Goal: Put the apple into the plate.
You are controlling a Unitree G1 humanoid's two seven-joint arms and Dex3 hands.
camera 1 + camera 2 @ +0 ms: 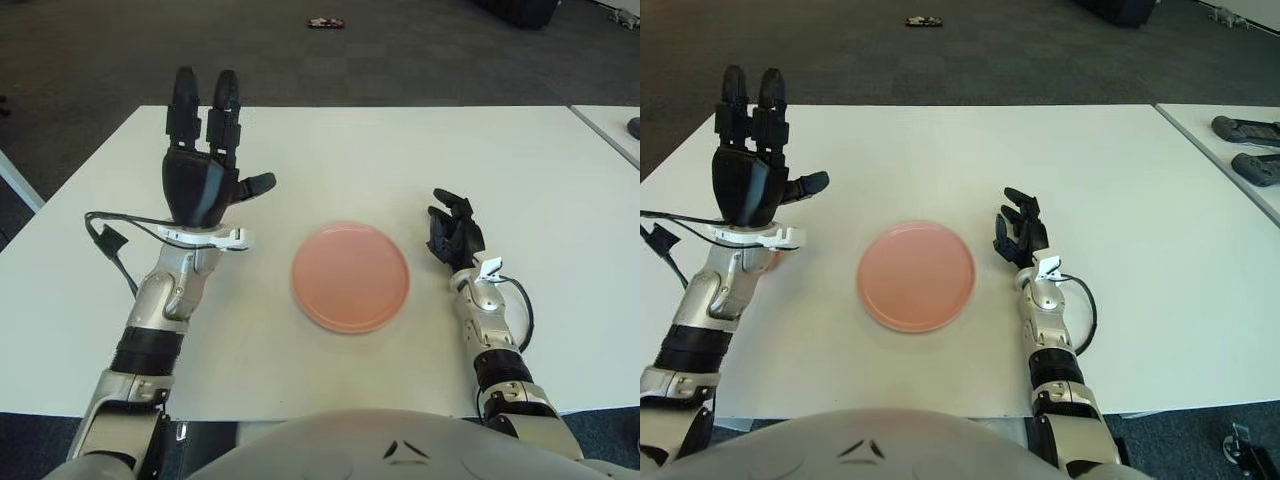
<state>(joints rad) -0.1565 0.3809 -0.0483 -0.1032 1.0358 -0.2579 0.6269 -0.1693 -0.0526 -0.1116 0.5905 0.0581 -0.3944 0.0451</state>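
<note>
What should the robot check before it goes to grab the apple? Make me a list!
1. Apple in sight: not ok. Only a sliver of it shows now, in the right eye view.
2. Left hand free: ok. It is raised above the table, left of the plate, fingers spread, holding nothing.
3. Plate ready: ok. It lies flat in the middle of the table with nothing on it.
4. Right hand out of the way: ok. It shows right of the plate, apart from it.
5. Cable at the left wrist clear of the path: cannot tell. It loops loose beside the arm.
</note>
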